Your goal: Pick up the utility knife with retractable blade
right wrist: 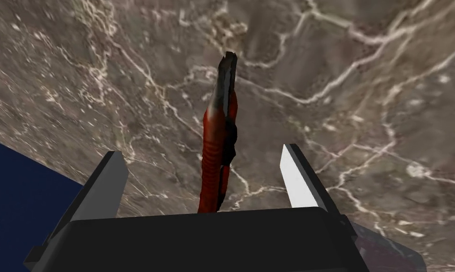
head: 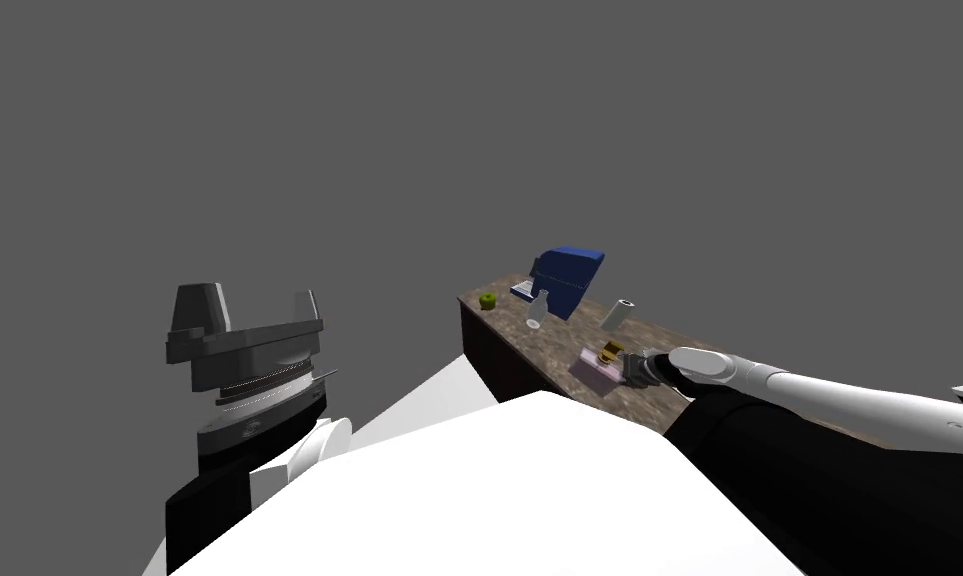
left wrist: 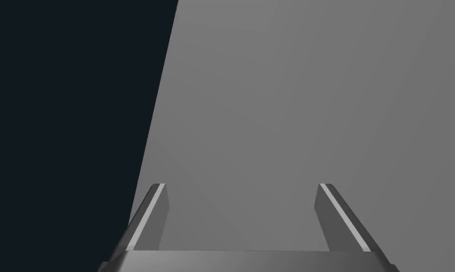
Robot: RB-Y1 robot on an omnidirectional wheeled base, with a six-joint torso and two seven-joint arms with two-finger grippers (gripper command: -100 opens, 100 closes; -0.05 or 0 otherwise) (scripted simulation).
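Nearest to me, on the left, my left gripper (head: 254, 305) hangs in the air away from the table. Its two grey blade fingers stand wide apart with nothing between them. Further right is the dark table with a brown, white-veined stone top (head: 559, 345). On it, from the left, are a small green round thing (head: 487, 300), a big blue blocky object (head: 566, 272), a small clear bottle (head: 537, 310), a short grey cylinder (head: 617, 314) and a flat pink box (head: 594, 372). Just beside the box, my right gripper (right wrist: 202, 151) is low over the tabletop. Its fingers are open, and the slim red and black utility knife (right wrist: 217, 141) lies on the stone between them, touching neither. I judge this is the grasp step: next I should close both fingers evenly on the handle, then lift straight up.
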